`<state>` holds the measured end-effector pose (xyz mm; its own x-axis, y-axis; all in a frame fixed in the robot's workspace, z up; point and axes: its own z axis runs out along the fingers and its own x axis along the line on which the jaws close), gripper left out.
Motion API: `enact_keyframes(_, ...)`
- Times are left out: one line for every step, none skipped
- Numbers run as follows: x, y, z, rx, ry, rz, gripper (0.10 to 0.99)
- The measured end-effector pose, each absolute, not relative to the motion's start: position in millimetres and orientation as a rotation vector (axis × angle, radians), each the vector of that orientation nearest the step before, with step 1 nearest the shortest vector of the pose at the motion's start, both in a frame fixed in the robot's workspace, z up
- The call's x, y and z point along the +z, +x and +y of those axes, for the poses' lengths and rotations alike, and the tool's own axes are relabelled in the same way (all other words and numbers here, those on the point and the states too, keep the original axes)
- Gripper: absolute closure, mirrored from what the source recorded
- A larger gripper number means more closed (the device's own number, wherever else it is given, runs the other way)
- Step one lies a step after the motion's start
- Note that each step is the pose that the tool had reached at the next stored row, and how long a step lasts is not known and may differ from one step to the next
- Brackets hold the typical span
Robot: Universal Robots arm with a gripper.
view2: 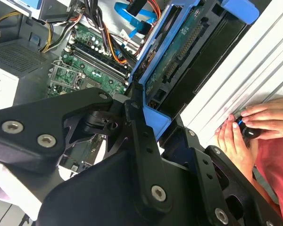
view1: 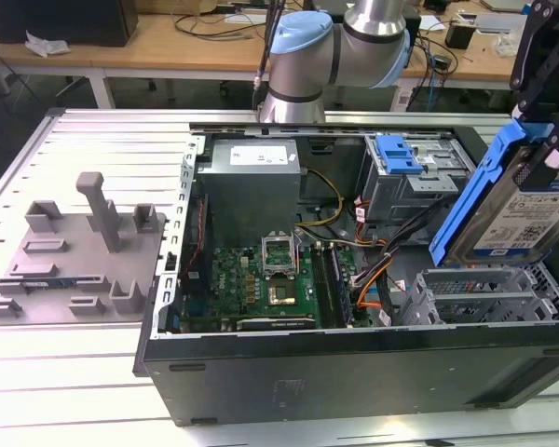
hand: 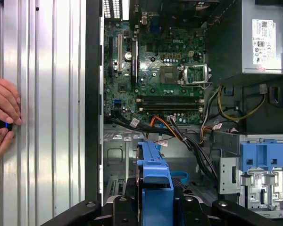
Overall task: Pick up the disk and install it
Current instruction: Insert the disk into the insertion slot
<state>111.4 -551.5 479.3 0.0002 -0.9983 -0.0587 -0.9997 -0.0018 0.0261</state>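
The disk point(view1: 517, 219) is a silver drive with a white-and-blue label in a blue carrier. It hangs tilted on edge at the exterior view's right, over the open computer case point(view1: 354, 368). My gripper point(view1: 543, 140) is shut on the disk from above, its black fingers clamped on the carrier's sides. An empty grey drive cage point(view1: 475, 293) sits just below the disk inside the case. In the second wrist view the disk's point(view2: 188, 42) circuit-board side faces the camera. In the first wrist view the carrier's blue end point(hand: 155, 179) stands over the cage area.
A second grey cage with a blue latch piece point(view1: 396, 154) sits at the case's back. Motherboard point(view1: 261, 279), power supply point(view1: 252, 172) and loose cables point(view1: 373, 270) lie inside. A grey fixture point(view1: 84, 251) stands on the table at the exterior view's left. A person's hands point(hand: 2, 122) rest beside the case.
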Motion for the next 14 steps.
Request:
enact_keyframes(478.8,111.5,-551.8,0.094,-2.205,2.203,0.718)
enact_keyframes(478.5,111.6,-552.1,0.094,-2.205,2.203,0.718)
enact_keyframes(478.1,111.6,-552.4,0.094,-2.205,2.203,0.718)
enact_keyframes(477.8,111.7,-552.7,0.094,-2.205,2.203,0.718)
enact_keyframes(477.4,111.7,-553.0,0.094,-2.205,2.203,0.718)
enact_keyframes(477.0,111.8,-553.3,0.094,-2.205,2.203,0.718)
enact_keyframes(476.3,111.8,-553.6,0.094,-2.205,2.203,0.718)
enact_keyframes(475.9,111.9,-553.9,0.094,-2.205,2.203,0.718)
enact_keyframes(475.3,112.0,-554.1,0.094,-2.205,2.203,0.718)
enact_keyframes(474.9,112.1,-554.2,0.094,-2.205,2.203,0.718)
enact_keyframes(474.0,112.4,-554.3,0.094,-2.205,2.203,0.718)
enact_keyframes(473.5,112.5,-554.3,0.094,-2.205,2.203,0.718)
enact_keyframes(472.9,112.6,-554.3,0.094,-2.205,2.203,0.718)
enact_keyframes(472.2,112.7,-554.3,0.093,-2.205,2.203,0.718)
